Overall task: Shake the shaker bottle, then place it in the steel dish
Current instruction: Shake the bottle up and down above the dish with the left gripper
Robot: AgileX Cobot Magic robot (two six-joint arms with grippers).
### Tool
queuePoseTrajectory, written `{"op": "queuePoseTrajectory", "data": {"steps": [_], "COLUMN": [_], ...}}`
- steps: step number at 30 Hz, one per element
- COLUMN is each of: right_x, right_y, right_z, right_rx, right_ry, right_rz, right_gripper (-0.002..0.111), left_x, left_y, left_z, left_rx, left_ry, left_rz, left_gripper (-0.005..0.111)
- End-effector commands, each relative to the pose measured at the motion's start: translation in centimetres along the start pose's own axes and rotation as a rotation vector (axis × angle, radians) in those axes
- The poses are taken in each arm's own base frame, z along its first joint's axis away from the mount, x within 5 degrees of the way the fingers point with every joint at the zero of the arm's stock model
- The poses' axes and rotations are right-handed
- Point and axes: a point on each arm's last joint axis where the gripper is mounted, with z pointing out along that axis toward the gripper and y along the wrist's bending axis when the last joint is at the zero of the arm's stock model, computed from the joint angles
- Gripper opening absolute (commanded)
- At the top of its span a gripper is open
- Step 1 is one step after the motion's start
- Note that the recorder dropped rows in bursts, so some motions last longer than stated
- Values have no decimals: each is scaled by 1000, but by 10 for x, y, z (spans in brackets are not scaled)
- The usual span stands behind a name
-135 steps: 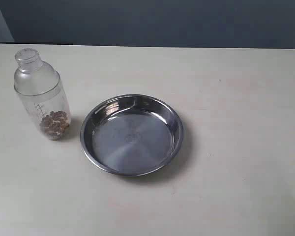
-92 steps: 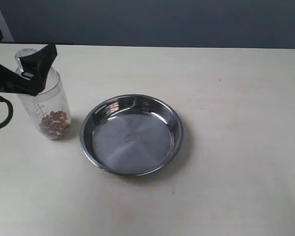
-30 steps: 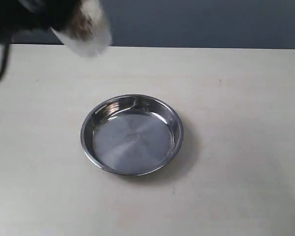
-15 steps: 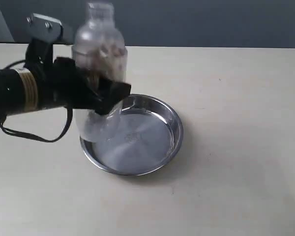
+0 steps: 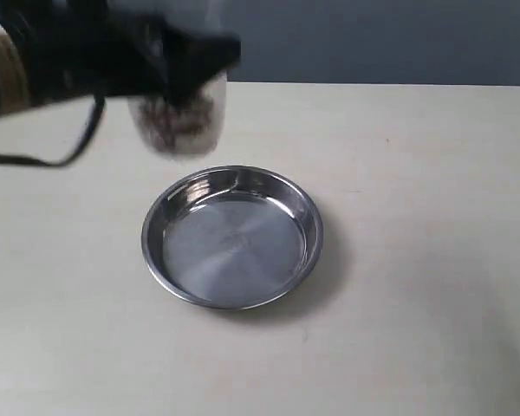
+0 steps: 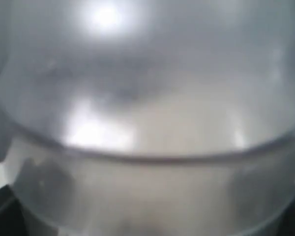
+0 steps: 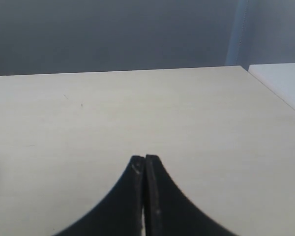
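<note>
Shaker bottle (image 5: 178,123) higher, in end effector (image 5: 191,69)

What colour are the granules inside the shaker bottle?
Brown, seen blurred through the shaker bottle in the exterior view.

The clear frosted plastic shaker bottle (image 5: 180,121), at first standing alone on the pale desk (image 5: 416,217) at 9 o'clock of the round shiny steel dish (image 5: 147,243), is now off the desk and in the air at about 11 o'clock of the dish. The black left tool (image 5: 195,62), absent from the first picture, now clamps the bottle, reaching in from the 9 o'clock side. Half a second ago the bottle hung upright, low over the dish's 9 o'clock rim, cap showing. Now it is higher and farther back, smeared by motion, its top cut off by the picture's upper edge. The brown granules (image 5: 175,123), then up near the shoulder, now show in its lower end.
</note>
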Motion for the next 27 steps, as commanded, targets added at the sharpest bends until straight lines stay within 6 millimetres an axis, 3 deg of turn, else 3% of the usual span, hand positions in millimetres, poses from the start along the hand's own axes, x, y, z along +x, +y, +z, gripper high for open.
{"op": "queuePoseTrajectory", "data": {"steps": [1,2,3,4,6,7,8,11,12,13,15,17,18,19,20,22,23,24,25,26,27], "right_x": [-1,-1,-1,-1,-1,-1,-1,-1,-1,-1,-1,-1,-1,-1,-1,-1,-1,-1,-1,-1,-1], "right_y": [0,0,0,0,0,0,0,0,0,0,0,0,0,0,0,0,0,0,0,0,0], "right_z": [0,0,0,0,0,0,0,0,0,0,0,0,0,0,0,0,0,0,0,0,0], "right_rx": [5,5,5,5,5,5,5,5,5,5,5,5,5,5,5,5,5,5,5,5,5], "right_ry": [-14,-14,-14,-14,-14,-14,-14,-14,-14,-14,-14,-14,-14,-14,-14,-14,-14,-14,-14,-14,-14], "right_rz": [-4,-4,-4,-4,-4,-4,-4,-4,-4,-4,-4,-4,-4,-4,-4,-4,-4,-4,-4,-4,-4], "right_gripper": [-1,-1,-1,-1,-1,-1,-1,-1,-1,-1,-1,-1,-1,-1,-1,-1,-1,-1,-1,-1,-1], "left_x": [67,75,64,44,-13,-24,-19,62,76,69,7,-48,-48,-34,4,60,68,56,32,-9,-36], "left_y": [5,5,1,-4,-15,-15,-11,-1,0,-3,-15,-20,-20,-18,-14,-6,-6,-10,-16,-25,-29], "left_z": [11,14,13,9,-10,-15,-14,5,8,8,-7,-29,-30,-26,-14,0,4,3,-5,-17,-29], "left_rx": [-55,-41,-10,20,41,11,-16,-28,-15,11,74,20,2,-12,-20,-25,-7,21,56,88,75], "left_ry": [247,270,223,147,-49,-75,-50,216,258,227,0,-162,-154,-102,29,216,240,192,95,-48,-138], "left_rz": [-57,-67,-61,-46,61,51,12,-65,-91,-95,-21,71,42,12,-23,-51,-70,-71,-53,23,89], "left_gripper": [0,0,0,0,0,0,0,0,0,0,0,0,0,0,0,0,0,0,0,0,0]}}
